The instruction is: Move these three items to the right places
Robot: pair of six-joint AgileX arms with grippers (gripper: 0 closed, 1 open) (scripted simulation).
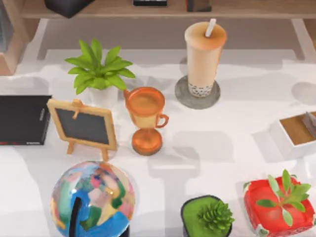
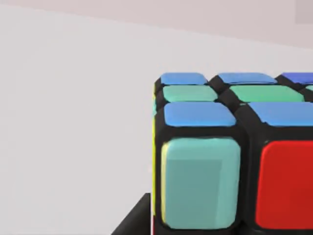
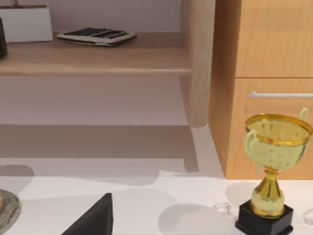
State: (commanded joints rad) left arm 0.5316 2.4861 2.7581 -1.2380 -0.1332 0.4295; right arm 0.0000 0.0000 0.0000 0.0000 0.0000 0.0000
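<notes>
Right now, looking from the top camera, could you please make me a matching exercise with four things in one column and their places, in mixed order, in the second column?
Things:
1. bubble-tea cup
2. black book
3. chalkboard
4. globe

Places:
A. at the table's left edge
B. standing on the grey coaster
C. near the front edge, left of the green pot
D. between the black book and the orange trophy cup

Pairs: 1-B, 2-A, 3-D, 4-C
</notes>
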